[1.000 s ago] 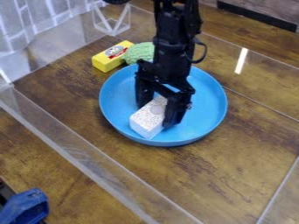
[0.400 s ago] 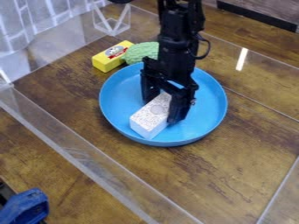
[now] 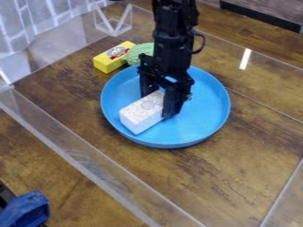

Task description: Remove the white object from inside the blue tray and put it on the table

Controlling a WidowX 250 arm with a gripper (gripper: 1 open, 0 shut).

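Note:
The blue tray (image 3: 214, 112) rests on the dark wooden table (image 3: 236, 182). Inside it, on the left half, lies the white object (image 3: 136, 115), a speckled rectangular block. My black gripper (image 3: 161, 94) comes down from above onto the block's far end. Its fingers (image 3: 145, 89) stand on either side of that end, and it is shut on the block. The block's far end is partly hidden by the fingers. The block still touches the tray floor.
A yellow block (image 3: 112, 57) and a green item (image 3: 142, 51) lie just behind the tray. A clear plastic wall (image 3: 48, 35) stands at the left and along the near edge. A blue thing (image 3: 21, 211) sits at the bottom left corner.
The gripper has shifted slightly left and its jaws have closed onto the white block. The block has slid and turned toward the tray's left side.

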